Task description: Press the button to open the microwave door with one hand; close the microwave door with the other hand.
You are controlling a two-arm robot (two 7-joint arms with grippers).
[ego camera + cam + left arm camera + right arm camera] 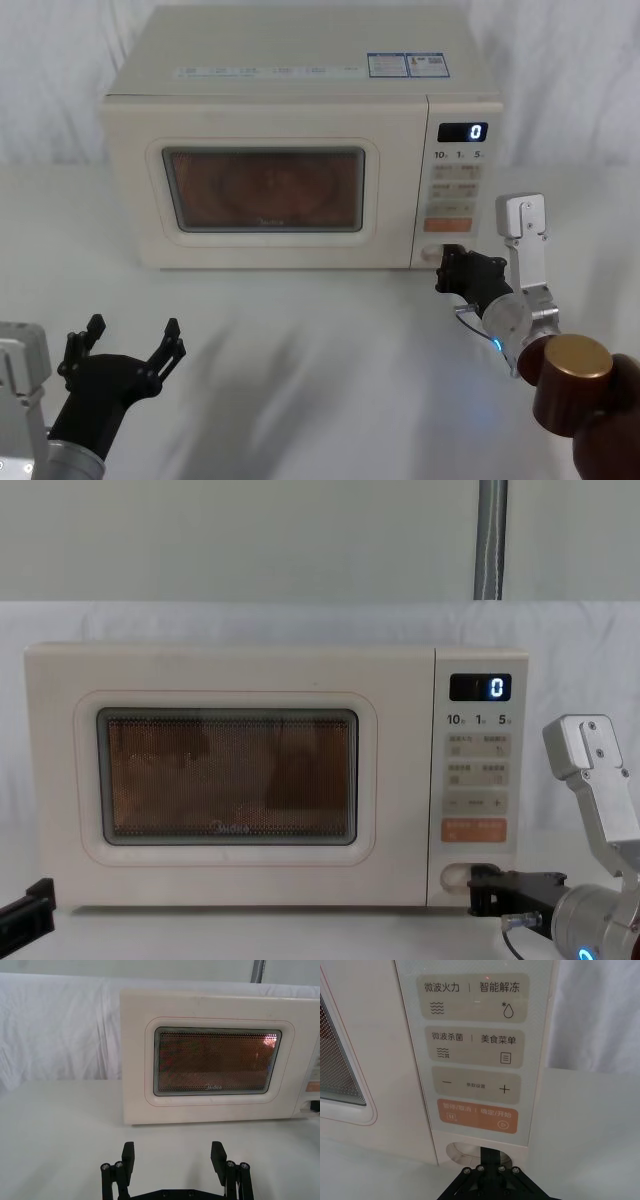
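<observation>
Chest view: right tool (pixel 478 891), pressed together for poking, against button (pixel 455 879) at 5 o'clock; left tool (pixel 128 352) spread, waiting.

Bright even light, soft shadows, sharp

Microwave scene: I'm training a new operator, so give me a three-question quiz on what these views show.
1. True or false: the door is shut.
2. Where is the right gripper? A) at the button B) at the orange key C) on the microwave roof
3. Fill in: the left gripper hangs low in front of the door with its fingers ___.

Key: 1 true: it sits flush with the front. 2 A: its tip is at the oval button below the orange key. 3 open.
</observation>
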